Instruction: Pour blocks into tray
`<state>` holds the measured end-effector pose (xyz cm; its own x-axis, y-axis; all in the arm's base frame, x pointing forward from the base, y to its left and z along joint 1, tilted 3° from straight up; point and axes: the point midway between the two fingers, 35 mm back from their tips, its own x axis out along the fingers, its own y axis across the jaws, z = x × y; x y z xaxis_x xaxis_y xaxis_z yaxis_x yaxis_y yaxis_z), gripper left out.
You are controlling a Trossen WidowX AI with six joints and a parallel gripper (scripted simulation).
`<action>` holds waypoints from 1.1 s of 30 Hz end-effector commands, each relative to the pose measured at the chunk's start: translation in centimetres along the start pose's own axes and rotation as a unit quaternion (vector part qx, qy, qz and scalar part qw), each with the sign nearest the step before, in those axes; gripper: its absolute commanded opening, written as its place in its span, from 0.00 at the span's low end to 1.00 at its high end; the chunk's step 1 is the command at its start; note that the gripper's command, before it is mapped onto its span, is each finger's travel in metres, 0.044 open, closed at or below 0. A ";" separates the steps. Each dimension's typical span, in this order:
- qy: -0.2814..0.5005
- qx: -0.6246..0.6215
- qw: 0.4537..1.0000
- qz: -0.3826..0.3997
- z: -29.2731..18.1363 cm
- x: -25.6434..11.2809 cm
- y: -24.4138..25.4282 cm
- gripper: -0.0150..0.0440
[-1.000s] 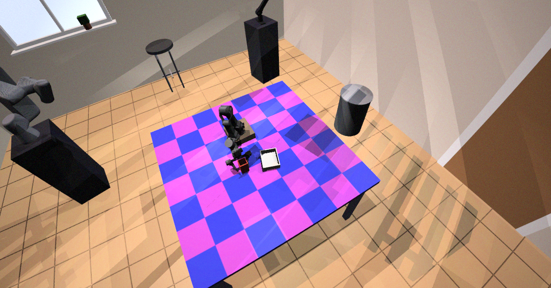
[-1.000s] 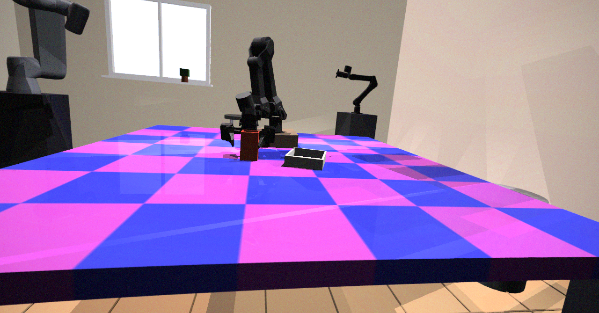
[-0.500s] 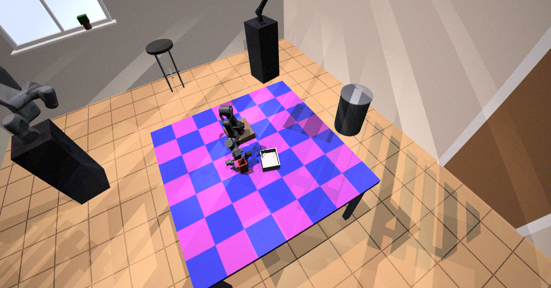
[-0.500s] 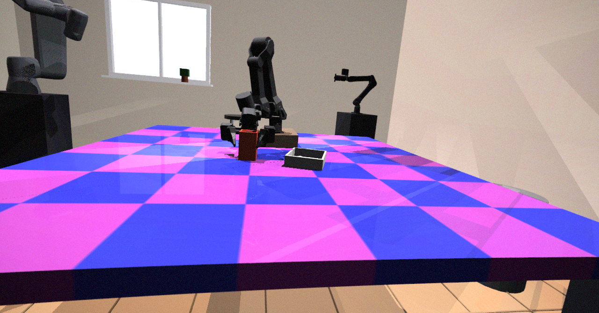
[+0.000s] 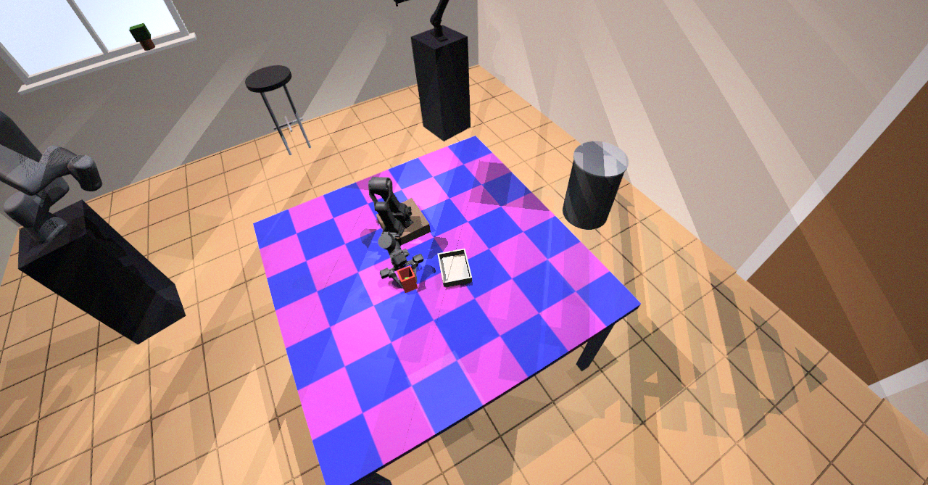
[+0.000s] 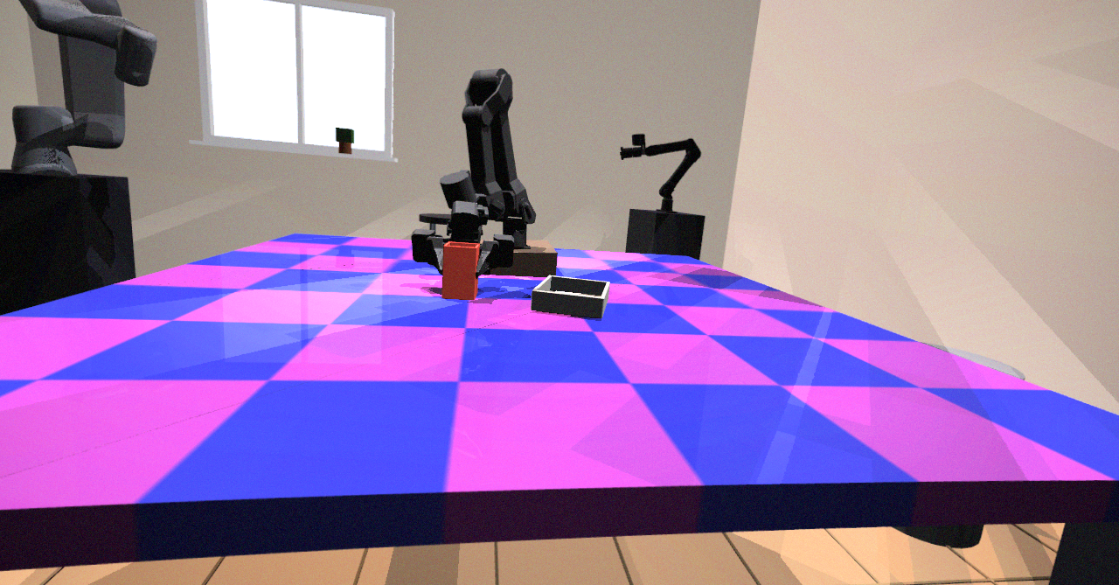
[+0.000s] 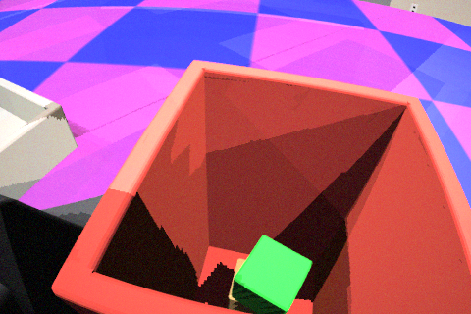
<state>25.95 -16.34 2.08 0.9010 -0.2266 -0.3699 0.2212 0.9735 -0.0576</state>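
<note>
where the cup stands: upright on the table
gripper: clasping the cup
tray: cup's three o'clock, top view
green block, yellowish block: inside cup

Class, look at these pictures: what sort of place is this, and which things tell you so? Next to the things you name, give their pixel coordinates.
Probably a robotics lab or workshop: a black arm [image 5: 383, 204] [image 6: 491, 142] stands at a checkered table [image 5: 465, 328] [image 6: 539, 346], with two more arms on dark pedestals [image 5: 444, 86] [image 6: 664, 233] nearby.

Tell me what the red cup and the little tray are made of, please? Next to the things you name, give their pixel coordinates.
The tall square red cup [image 5: 407, 284] [image 6: 460, 272] [image 7: 265, 157] looks like smooth matte plastic, since its flat walls are one even colour. The shallow white rectangular tray [image 5: 455, 282] [image 6: 569, 302] [image 7: 34, 152] might be plastic or painted wood: its plain, dull sides don't settle it.
</note>
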 end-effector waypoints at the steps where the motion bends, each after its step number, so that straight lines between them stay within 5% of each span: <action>1: -0.001 0.001 1.000 -0.002 0.4 -0.1 -0.1 0.45; 6: -0.001 0.001 1.000 -0.002 1.1 -0.4 -0.1 0.25; 33: -0.001 0.001 1.000 -0.002 4.8 -2.0 -0.1 0.25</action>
<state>25.78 -15.98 6.45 0.8997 -0.2256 -0.3738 0.2208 0.9737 -0.0560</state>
